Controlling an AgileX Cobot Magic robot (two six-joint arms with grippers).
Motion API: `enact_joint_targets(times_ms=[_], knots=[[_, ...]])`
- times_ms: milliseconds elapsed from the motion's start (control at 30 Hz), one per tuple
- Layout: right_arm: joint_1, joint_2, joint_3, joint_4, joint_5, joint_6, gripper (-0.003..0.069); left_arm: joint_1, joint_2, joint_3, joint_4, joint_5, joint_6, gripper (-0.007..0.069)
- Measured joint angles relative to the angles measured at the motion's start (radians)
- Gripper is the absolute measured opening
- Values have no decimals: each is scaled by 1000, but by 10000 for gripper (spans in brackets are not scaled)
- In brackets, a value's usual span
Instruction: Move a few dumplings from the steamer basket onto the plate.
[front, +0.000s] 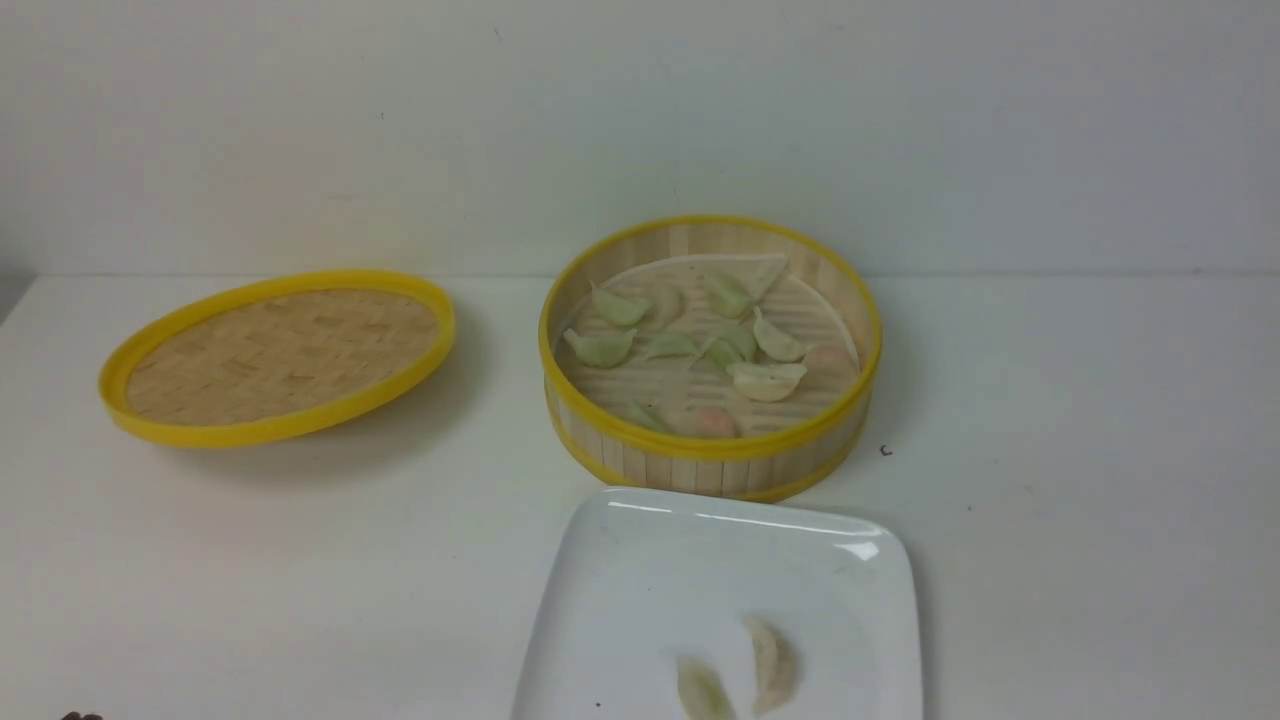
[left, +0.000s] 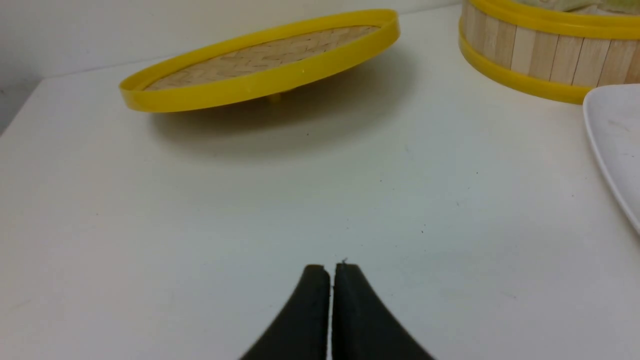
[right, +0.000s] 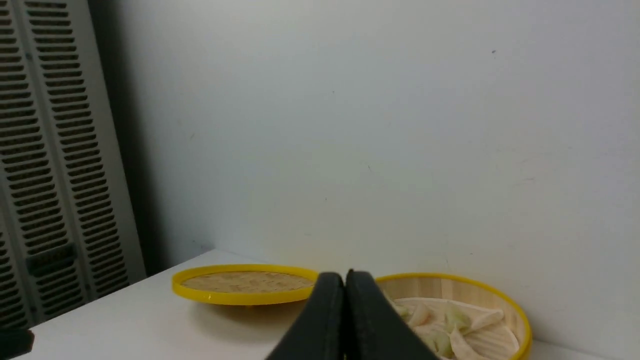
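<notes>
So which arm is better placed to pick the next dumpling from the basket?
Probably the right. The right gripper, shut and empty, faces the steamer basket and its dumplings. The left gripper, also shut, sits low over bare table near the lid.

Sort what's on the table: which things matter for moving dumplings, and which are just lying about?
Part of the job:
- steamer basket
- dumplings inside it
- white plate, two dumplings already on it

Just lying about:
- woven lid, to the left of the basket
</notes>
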Motion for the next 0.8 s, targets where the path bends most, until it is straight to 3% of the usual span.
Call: enact_joint_targets(times_ms=[133,433,600,800], knots=[[-46,0,51,-5,-13,-12,-15,0,0,0,0,0,0,-6],[-461,0,350,-48,-15,-16,-15,0,0,0,0,0,0,-6],[-562,1,419,-47,-48,-16,-15,0,0,0,0,0,0,-6],[-584,1,421,-47,-61,-14,-15,0,0,0,0,0,0,-6]])
